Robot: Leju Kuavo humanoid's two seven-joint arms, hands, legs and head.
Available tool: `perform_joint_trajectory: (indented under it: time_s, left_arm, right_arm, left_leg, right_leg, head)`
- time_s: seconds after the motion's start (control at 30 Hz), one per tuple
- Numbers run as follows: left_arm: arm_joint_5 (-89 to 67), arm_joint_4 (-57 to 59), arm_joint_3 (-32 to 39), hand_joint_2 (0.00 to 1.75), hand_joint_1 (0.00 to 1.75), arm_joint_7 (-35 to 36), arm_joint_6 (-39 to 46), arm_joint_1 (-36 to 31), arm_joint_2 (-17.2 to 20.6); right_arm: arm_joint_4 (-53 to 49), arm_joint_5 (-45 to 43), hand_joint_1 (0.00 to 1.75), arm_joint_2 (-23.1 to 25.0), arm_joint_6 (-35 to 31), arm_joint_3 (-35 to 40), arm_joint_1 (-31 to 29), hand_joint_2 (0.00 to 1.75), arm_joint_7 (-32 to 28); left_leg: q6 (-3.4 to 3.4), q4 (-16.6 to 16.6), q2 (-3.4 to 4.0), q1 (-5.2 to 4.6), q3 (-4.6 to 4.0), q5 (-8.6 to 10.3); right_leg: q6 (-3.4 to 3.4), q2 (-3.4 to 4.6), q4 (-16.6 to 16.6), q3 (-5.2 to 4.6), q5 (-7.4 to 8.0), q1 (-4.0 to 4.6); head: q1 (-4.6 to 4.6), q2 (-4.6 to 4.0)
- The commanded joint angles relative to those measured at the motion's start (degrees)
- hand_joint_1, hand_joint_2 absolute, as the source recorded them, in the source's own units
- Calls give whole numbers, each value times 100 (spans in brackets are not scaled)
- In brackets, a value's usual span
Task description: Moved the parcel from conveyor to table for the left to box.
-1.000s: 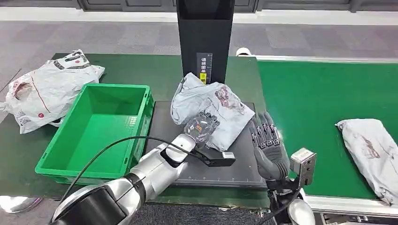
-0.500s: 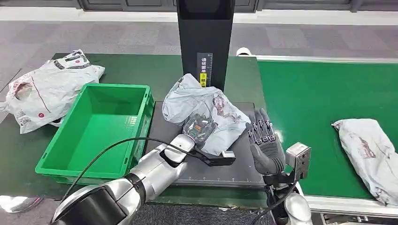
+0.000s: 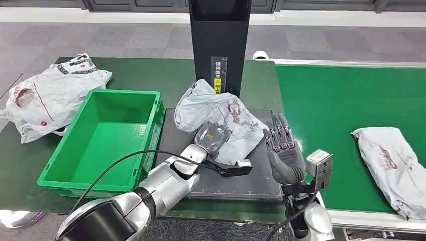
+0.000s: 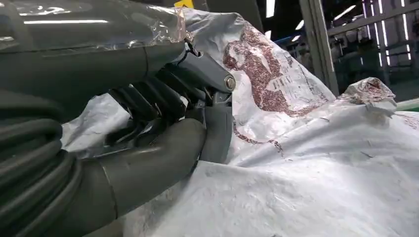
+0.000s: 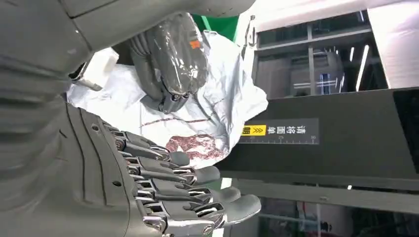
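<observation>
Head view, with both wrist views. The parcel (image 3: 221, 125), a crumpled grey mailer with a reddish print, lies on the dark platform (image 3: 256, 173) on the counter (image 3: 150, 75), at the foot of the black scanner post (image 3: 219, 40); it sits here, I judge, so that my left arm can reach both it and the green crate (image 3: 103, 135) just beside the platform. My left hand (image 3: 212, 136) lies on the near side of the parcel with its fingers curled into the wrapping, which I read as a grasp for the transfer to the crate; the parcel itself rests on the platform, not lifted. My right hand (image 3: 282, 148) stands upright at the platform's right edge, fingers extended and slightly apart, holding nothing and just clear of the parcel, kept aside, I judge, to leave the lift unobstructed.

A second grey parcel (image 3: 394, 168) lies on the conveyor belt (image 3: 326, 105), its right edge cut off by the frame; another mailer (image 3: 50, 95) lies on the counter left of the crate. Hidden: my left fingertips are buried in folds of film, so the firmness of the grip cannot be confirmed. The post's top is cut off, and its yellow label can be read in the right wrist view.
</observation>
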Motion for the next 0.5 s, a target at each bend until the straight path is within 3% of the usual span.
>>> perform_joint_trajectory:
  time_s: [0.03, 0.3, 0.5]
  left_arm:
    - [-63, 245, 225, 175, 175, 121, 37, -97, 101]
    - [-266, -42, 381, 175, 175, 467, 550, -355, 351]
    - [-426, -813, 757, 175, 175, 352, 857, -475, 384]
  right_arm:
    - [220, 71, 0, 46, -5, 25, -133, 175, 56]
    - [27, 155, 0, 109, 9, -159, 103, 175, 54]
    - [-383, 213, 0, 98, -69, -306, 467, 175, 79]
  left_leg:
    - [-5, -31, 27, 7, 24, 7]
    - [-3, -2, 13, 3, 4, -2]
    - [-6, 1, 4, 4, -2, 2]
  right_leg:
    - [-12, 28, -35, 18, 17, 9]
    - [-6, 13, -2, 0, 2, 4]
    - [-8, 5, 1, -7, 1, 5]
  head:
    - [0, 0]
    - [0, 0]
    - [0, 0]
